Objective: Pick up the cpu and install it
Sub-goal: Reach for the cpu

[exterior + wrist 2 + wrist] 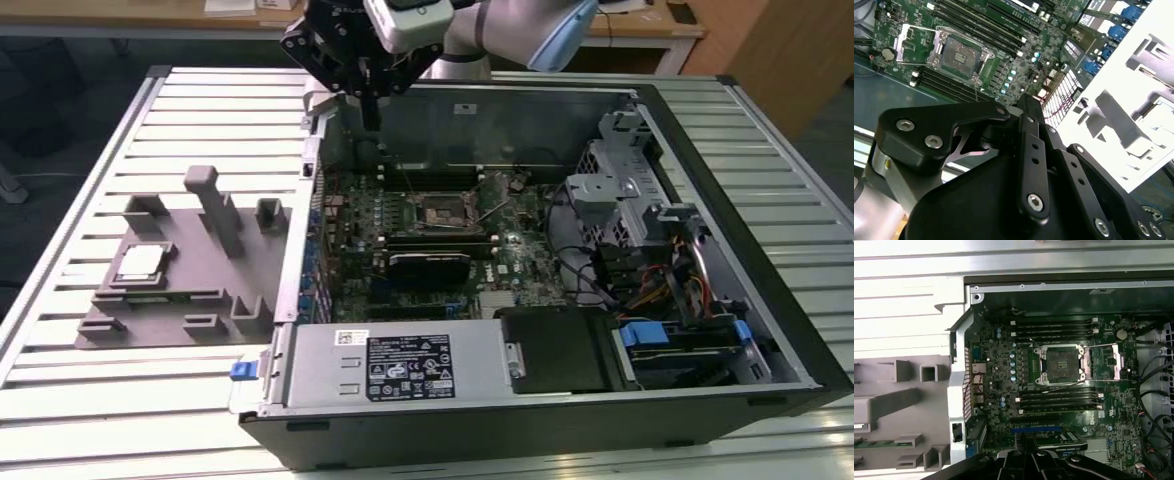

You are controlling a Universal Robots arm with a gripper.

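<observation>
Slatted metal table [67, 400] bears open computer case [534, 440], grey fixture [147, 315]. Gripper [371, 120] above case edge, closed tight, holding nothing. Cpu [140, 263] well apart from gripper, on fixture. Socket [1061, 365] open, vacant. Judgement: pickup needs jaws spread, squared to chip edges, level lift.

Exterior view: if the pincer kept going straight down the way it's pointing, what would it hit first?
Probably the green circuit board inside the open computer case, toward the exterior view's left. The pincer hangs well above it, so depth is unclear; the case's wall is also possible.
</observation>
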